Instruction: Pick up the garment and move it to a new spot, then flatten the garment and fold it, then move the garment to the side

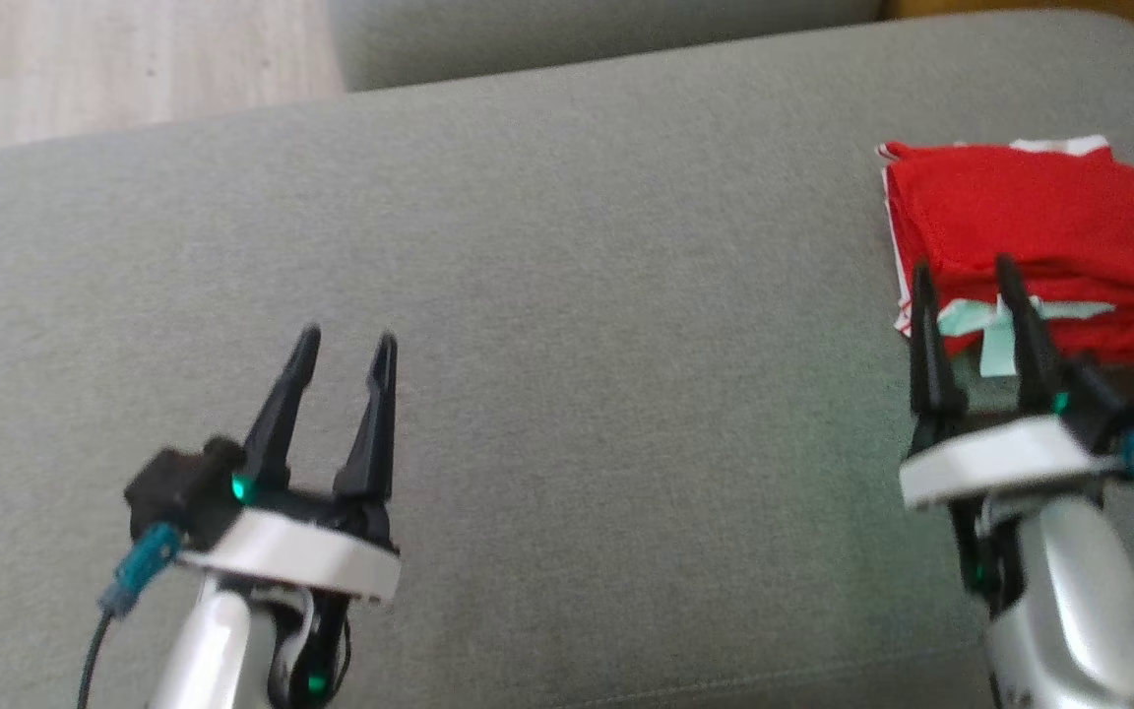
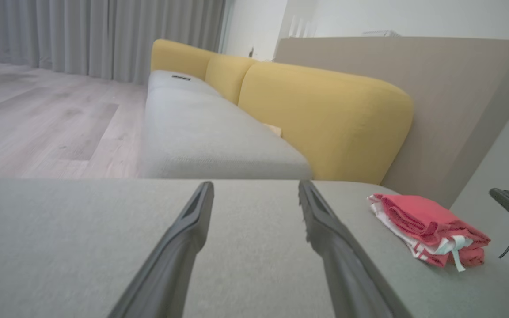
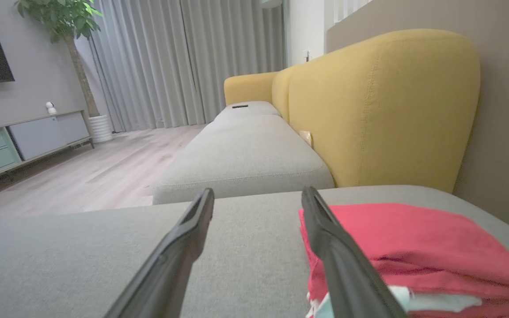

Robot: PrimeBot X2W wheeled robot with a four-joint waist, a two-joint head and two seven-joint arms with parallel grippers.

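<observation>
Folded red garment (image 1: 1030, 236) lying as a compact, layered stack at the far right of the grey seat cushion (image 1: 567, 246), close to that cushion's right border, with white edging along its left side and a pale strip (image 1: 995, 345) hanging loose from its near edge. Judged from this lie, folding is complete and the garment is already set to the side, so little or nothing of the task remains. The principal hazard is disturbance of the stack: the loose strip and the exposed near layers lie just by the right gripper (image 1: 963, 266), and a finger that snags them during any move could drag the upper layers open. A sideways push could also carry the stack toward the cushion border. The right gripper stands moderately wide and holds nothing. In its wrist view bare cushion fills the gap between the fingers, while one finger overlaps the garment's left edge; whether that finger touches the cloth cannot be told. The left gripper (image 1: 348, 335) is well apart from the garment over bare cushion at the lower left, likewise spread and empty, its fingers pointing toward a second grey seat (image 2: 210, 132) with a yellow backrest (image 2: 325, 115) beyond.
</observation>
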